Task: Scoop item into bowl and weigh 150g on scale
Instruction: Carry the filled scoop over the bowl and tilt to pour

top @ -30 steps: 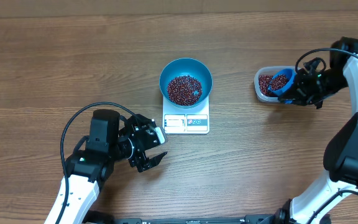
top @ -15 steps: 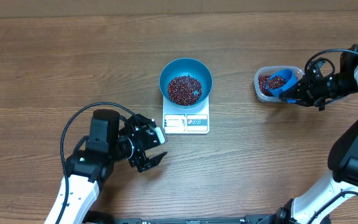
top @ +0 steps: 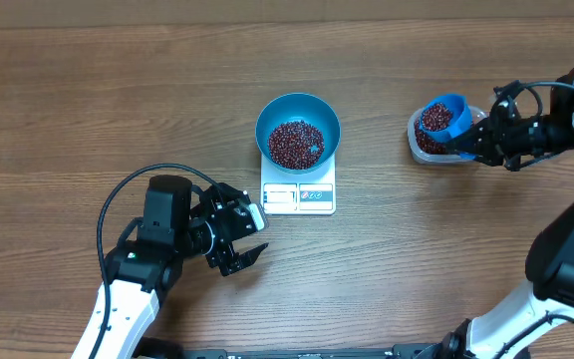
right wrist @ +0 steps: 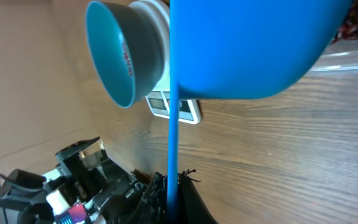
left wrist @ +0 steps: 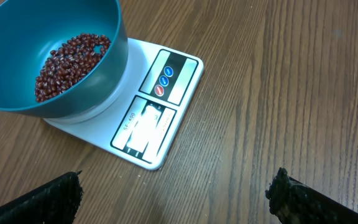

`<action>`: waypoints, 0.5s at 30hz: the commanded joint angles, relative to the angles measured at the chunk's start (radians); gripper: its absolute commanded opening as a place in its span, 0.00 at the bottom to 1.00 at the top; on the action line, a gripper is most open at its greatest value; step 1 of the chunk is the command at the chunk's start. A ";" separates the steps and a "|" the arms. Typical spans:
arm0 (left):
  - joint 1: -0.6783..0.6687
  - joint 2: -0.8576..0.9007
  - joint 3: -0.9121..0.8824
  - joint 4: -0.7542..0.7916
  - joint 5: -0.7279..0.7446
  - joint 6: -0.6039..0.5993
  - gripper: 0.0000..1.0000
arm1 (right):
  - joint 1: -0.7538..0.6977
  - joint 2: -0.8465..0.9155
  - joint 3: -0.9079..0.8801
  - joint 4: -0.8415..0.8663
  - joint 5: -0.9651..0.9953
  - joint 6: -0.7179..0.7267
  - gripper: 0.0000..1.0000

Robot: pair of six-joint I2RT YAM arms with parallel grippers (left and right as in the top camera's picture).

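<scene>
1. Beans (top: pixel 296 143): most of those in view lie in the bowl. Entries run from the robot's side outward.
2. Left gripper (top: pixel 257 236): jaws spread fully wide with nothing between them. It sits over the wooden table (top: pixel 118 100), near the scale's near-left corner and pointing toward it.
3. Scale (top: pixel 298 195): flat on the table, with its display and button panel along the near edge. Glare washes out the display, so the reading is not legible.
4. Bowl (top: pixel 259 125): upright on the scale's platform, behind the panel. The beans cover its bottom in a shallow heap, well below the rim.
5. Clear tub (top: pixel 419 145): on the table, well apart to the right of the scale, with more beans inside.
6. Blue scoop (top: pixel 442 117): mouth up and loaded with beans, over the tub's far edge. Cannot tell whether it touches the tub.
7. Right gripper (top: pixel 478 143): clamped tight on the scoop's handle, reaching in from the right.
</scene>
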 commanded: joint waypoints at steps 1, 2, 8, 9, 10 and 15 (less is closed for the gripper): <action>0.005 0.007 -0.004 0.000 0.016 0.019 1.00 | 0.009 -0.056 0.072 -0.028 -0.042 -0.042 0.04; 0.005 0.007 -0.004 0.000 0.016 0.019 1.00 | 0.016 -0.057 0.091 -0.040 -0.042 -0.042 0.04; 0.005 0.007 -0.004 0.000 0.016 0.019 0.99 | 0.102 -0.060 0.211 -0.064 -0.039 -0.008 0.04; 0.005 0.007 -0.004 0.000 0.016 0.019 1.00 | 0.121 -0.060 0.229 -0.064 -0.039 0.000 0.04; 0.005 0.007 -0.004 0.000 0.016 0.019 0.99 | 0.144 -0.060 0.247 -0.063 -0.038 0.012 0.04; 0.005 0.007 -0.004 0.000 0.016 0.019 0.99 | 0.251 -0.060 0.296 -0.054 -0.032 0.055 0.04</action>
